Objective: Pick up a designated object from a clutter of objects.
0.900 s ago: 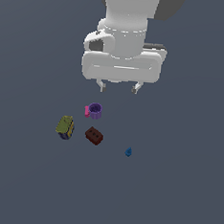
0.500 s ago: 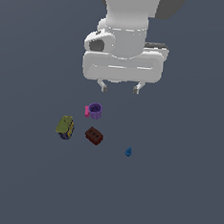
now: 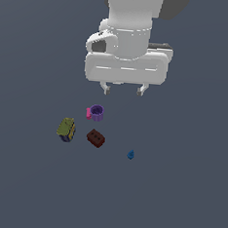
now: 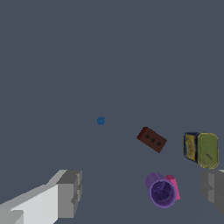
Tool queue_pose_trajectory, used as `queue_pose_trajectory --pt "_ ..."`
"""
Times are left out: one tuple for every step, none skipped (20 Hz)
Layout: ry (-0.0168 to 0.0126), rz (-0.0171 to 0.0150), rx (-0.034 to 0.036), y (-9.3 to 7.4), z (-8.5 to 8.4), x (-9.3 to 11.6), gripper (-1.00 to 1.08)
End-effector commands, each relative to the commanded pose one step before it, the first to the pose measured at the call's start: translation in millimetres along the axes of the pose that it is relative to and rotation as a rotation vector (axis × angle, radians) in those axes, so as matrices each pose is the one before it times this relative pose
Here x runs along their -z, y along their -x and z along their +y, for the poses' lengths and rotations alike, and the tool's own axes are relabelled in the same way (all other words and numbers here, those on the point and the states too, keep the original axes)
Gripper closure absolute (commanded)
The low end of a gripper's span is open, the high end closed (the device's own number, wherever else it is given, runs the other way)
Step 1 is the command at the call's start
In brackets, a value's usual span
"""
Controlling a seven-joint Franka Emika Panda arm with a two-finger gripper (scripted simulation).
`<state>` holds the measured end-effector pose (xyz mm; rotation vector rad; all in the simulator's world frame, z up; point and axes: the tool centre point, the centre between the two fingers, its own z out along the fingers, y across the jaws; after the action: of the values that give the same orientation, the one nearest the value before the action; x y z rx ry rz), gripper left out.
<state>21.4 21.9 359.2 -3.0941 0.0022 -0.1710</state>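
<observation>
The designated object, a tiny bright blue piece, lies alone on the grey floor toward the exterior view's right of the clutter; the wrist view shows it as a small blue dot. The clutter holds a purple mug with a pink handle, a dark red-brown brick and an olive-yellow can. My gripper hangs open high above the mug and the blue piece, touching nothing. Its fingers stand wide apart in the wrist view, with the mug between them far below.
The grey floor stretches flat in every direction. In the wrist view the brick and the can lie beside the mug, apart from the blue piece.
The arm has shifted slightly toward the exterior view's right. The objects have not moved.
</observation>
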Motion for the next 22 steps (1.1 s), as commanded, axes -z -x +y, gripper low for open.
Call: queue_pose_trajectory --pt "0.00122 -0.00360 0.00046 -2.04 -1.37 -6.36 -0.92" --pt "0.00070 -0.00169 0.00008 -1.38 -0.82 -3.69 -0.92" --pt "0.00081 -0.00177 0.00021 -1.46 -0.90 -4.12 -0.92" --pt "0.00107 -0.00222 0.00037 -1.63 -1.03 -4.79 -0.92" --pt "0.00125 -0.00251 0.00050 -1.77 -1.16 -5.38 -0.92" --pt "0.00133 -0.00273 0.00056 -1.90 -1.31 -5.94 -0.92" --pt "0.00139 -0.00295 0.00059 -2.03 -1.47 -6.52 -0.92" --pt "0.00142 -0.00308 0.00064 -2.11 -1.62 -7.06 -0.92" --pt "0.00155 -0.00336 0.00076 -2.19 -1.79 -7.70 -0.92" --pt "0.00168 -0.00368 0.00090 -2.26 -1.98 -8.37 -0.92" --pt "0.00172 -0.00382 0.00100 -2.28 -2.14 -8.94 -0.92" --pt "0.00182 -0.00411 0.00113 -2.30 -2.35 -9.62 -0.92" --pt "0.00186 -0.00428 0.00126 -2.27 -2.53 -10.24 -0.92" --pt "0.00192 -0.00453 0.00141 -2.23 -2.75 -10.92 -0.92" --pt "0.00197 -0.00477 0.00157 -2.15 -2.96 -11.56 -0.92" --pt "0.00191 -0.00476 0.00166 -1.96 -3.05 -11.74 -0.92" --pt "0.00185 -0.00476 0.00174 -1.75 -3.11 -11.83 -0.92" --pt "0.00179 -0.00475 0.00182 -1.54 -3.18 -11.91 -0.92" --pt "0.00170 -0.00467 0.00187 -1.31 -3.19 -11.85 -0.92" --pt "0.00155 -0.00442 0.00183 -1.05 -3.09 -11.34 -0.92" --pt "0.00141 -0.00420 0.00180 -0.81 -2.97 -10.81 -0.92" --pt "0.00127 -0.00393 0.00173 -0.60 -2.83 -10.22 -0.92"
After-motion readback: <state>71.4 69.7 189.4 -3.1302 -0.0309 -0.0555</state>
